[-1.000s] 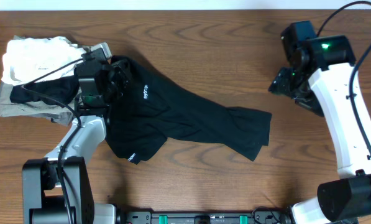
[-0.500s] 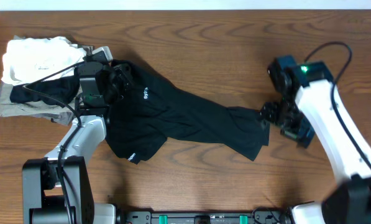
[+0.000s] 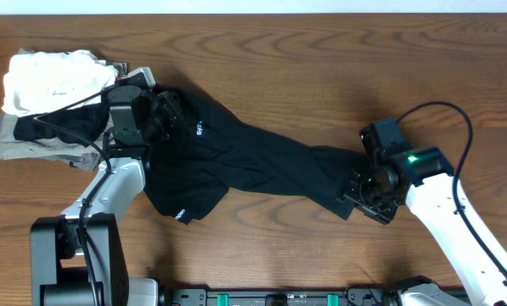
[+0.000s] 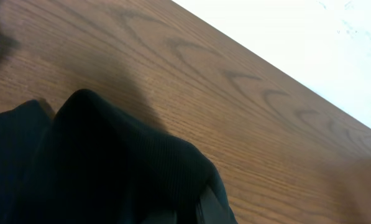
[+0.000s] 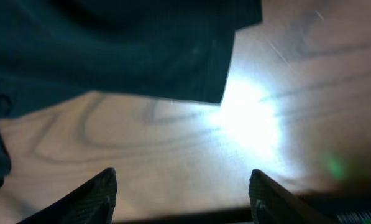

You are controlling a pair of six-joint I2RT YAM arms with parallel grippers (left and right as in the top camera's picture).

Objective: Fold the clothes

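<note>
Stretching in a slanted band from upper left to lower right in the overhead view, a large plain black short-sleeved T-shirt of soft fabric (image 3: 253,161) lies on the brown wood-grain worktop (image 3: 304,51). Tiny white print marks show near its left end and on its lower flap. The left tool (image 3: 162,109) sits at the T-shirt's upper-left end, closed tight on a bunch of the fabric. The right tool (image 3: 357,191) is at the opposite, lower-right corner, its dark body over the edge of the cloth; how wide it stands cannot be told from this height. At the far left of the worktop is a stack with a white folded garment (image 3: 49,75) on top, a dark layer under it, and grey folded garments (image 3: 19,144) at the bottom, just beside the left arm.

In the left wrist view, the black fabric (image 4: 110,168) fills the lower left, humped into rounded folds that gather toward the bottom edge. The cloth hides the tool's fingers. Bare wood lies behind the cloth, with a pale surface past the worktop's far edge at upper right.

In the right wrist view, the two dark fingers (image 5: 101,190) stand well apart at the bottom, with only bare wood between them and nothing held. The T-shirt's hemmed edge (image 5: 110,50) crosses the top of the view above the fingers, and a bright glare sits on the wood beside its corner.
</note>
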